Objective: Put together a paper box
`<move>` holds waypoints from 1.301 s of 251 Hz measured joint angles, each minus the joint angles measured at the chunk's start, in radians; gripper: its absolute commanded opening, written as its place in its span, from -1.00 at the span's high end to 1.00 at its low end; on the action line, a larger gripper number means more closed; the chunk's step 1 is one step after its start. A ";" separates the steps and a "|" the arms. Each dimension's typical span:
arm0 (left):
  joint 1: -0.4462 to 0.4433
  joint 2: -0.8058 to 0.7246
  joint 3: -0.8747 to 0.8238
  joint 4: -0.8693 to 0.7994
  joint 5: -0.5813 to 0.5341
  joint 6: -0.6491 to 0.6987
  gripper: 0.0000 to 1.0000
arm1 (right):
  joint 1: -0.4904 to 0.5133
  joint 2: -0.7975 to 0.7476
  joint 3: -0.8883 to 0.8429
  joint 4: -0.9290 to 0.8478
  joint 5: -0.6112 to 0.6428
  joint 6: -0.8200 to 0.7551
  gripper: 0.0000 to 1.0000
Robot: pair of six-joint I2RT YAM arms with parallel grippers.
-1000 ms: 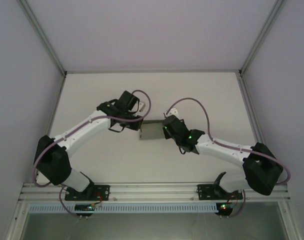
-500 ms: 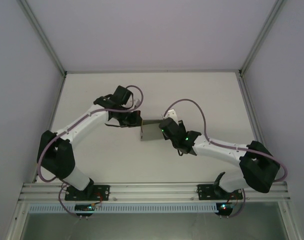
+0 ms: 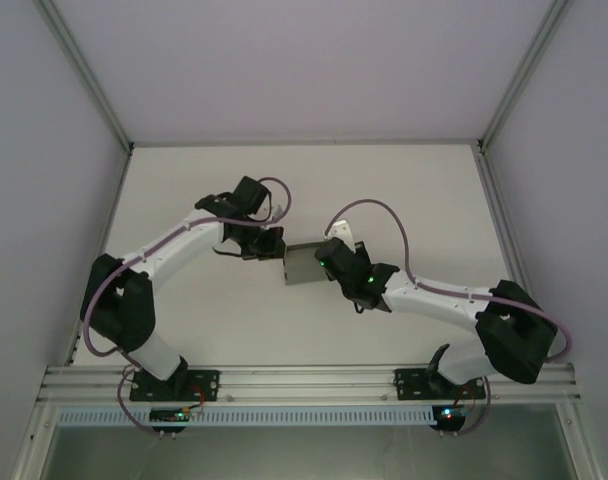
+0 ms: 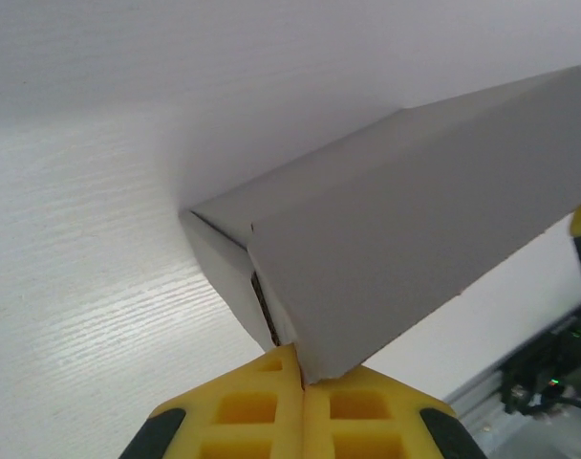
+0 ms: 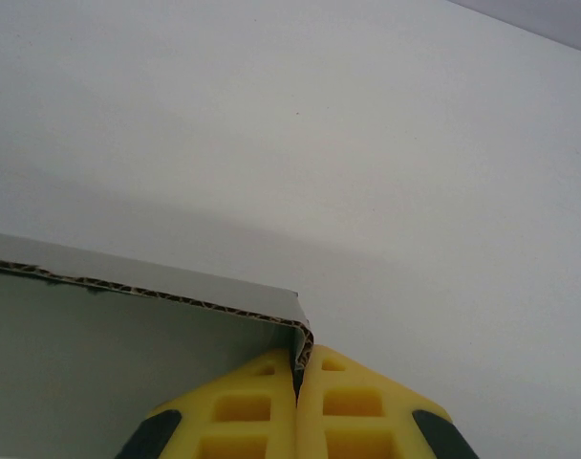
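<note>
The paper box is a grey folded cardboard piece held above the middle of the white table, between both arms. My left gripper is shut on its left end; in the left wrist view the yellow fingertips pinch a corner of the paper box, whose grey panels are folded up. My right gripper is shut on its right end; in the right wrist view the yellow fingertips clamp the corrugated edge of the paper box.
Pale walls with metal corner posts enclose the table on three sides. An aluminium rail carrying both arm bases runs along the near edge. Purple cables loop over each arm.
The left gripper has twisted at the box's left end and still pinches its corner. The right gripper and the box have hardly moved.
</note>
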 measured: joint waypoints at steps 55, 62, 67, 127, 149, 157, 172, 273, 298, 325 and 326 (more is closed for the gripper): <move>-0.052 -0.024 -0.054 0.054 -0.068 -0.013 1.00 | 0.008 0.002 -0.020 0.014 0.021 0.004 0.99; -0.054 -0.028 -0.060 0.061 -0.071 -0.017 1.00 | 0.008 0.000 -0.023 0.019 0.021 0.004 0.93; -0.055 -0.032 -0.065 0.066 -0.075 -0.021 1.00 | 0.009 -0.002 -0.026 0.022 0.022 0.005 0.88; -0.072 -0.046 -0.096 0.119 -0.091 -0.035 1.00 | -0.024 -0.073 -0.043 -0.012 -0.076 -0.003 -0.02; -0.087 -0.041 -0.100 0.157 -0.101 -0.035 1.00 | -0.065 -0.145 -0.051 -0.020 -0.188 -0.017 -0.27; -0.093 -0.040 -0.101 0.169 -0.108 -0.035 1.00 | -0.084 -0.174 -0.053 -0.019 -0.229 -0.021 -0.34; -0.102 -0.038 -0.102 0.183 -0.119 -0.035 1.00 | -0.123 -0.223 -0.053 -0.016 -0.297 -0.027 -0.43; -0.115 -0.038 -0.115 0.228 -0.135 -0.035 1.00 | -0.356 -0.212 0.029 -0.067 -0.547 0.066 -0.25; -0.116 -0.038 -0.115 0.230 -0.138 -0.034 1.00 | -0.389 -0.172 0.027 -0.078 -0.599 0.100 -0.18; -0.117 -0.038 -0.115 0.230 -0.138 -0.034 1.00 | -0.404 -0.136 0.006 -0.079 -0.645 0.135 -0.08; -0.117 -0.038 -0.115 0.230 -0.138 -0.034 1.00 | -0.404 -0.135 0.005 -0.079 -0.646 0.135 -0.08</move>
